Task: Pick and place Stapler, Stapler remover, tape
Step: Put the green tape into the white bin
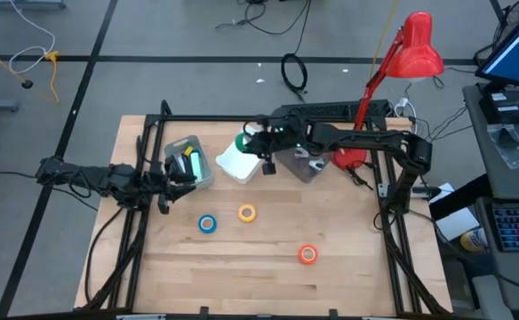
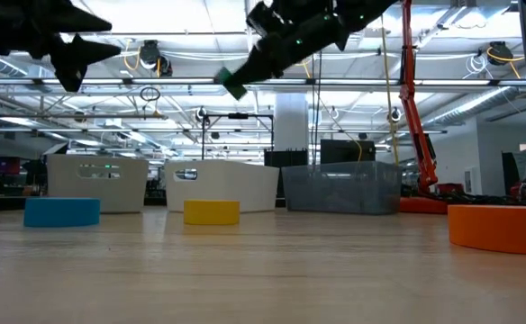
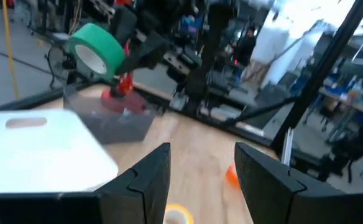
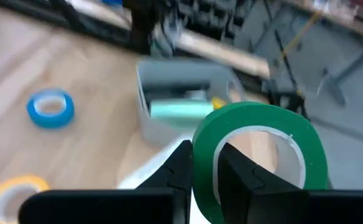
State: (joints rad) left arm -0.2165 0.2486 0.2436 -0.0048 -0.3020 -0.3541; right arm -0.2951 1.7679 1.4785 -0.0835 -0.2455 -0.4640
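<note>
The bench (image 1: 268, 258) is a pale wood-grain top inside a black frame, standing on a grey floor. The low view shows an open hall behind it with ceiling trusses and strip lights. A red desk lamp (image 1: 417, 46) stands at the far right corner. No brand, label or writing is legible.

Three bins sit along the far side: a grey bin (image 1: 199, 171) at left, a white bin (image 1: 235, 163) at centre and a clear bin (image 1: 307, 166) to its right.

The right tool (image 4: 201, 171) is clamped on the green tape (image 4: 256, 155), held in the air above the white bin. The left tool (image 3: 200, 171) hangs beside the grey bin, fingers apart and empty.

The blue tape (image 1: 207, 224), yellow tape (image 1: 247, 212) and orange tape (image 1: 307, 254) lie flat on the near half, well apart, with bare wood around each one.
</note>
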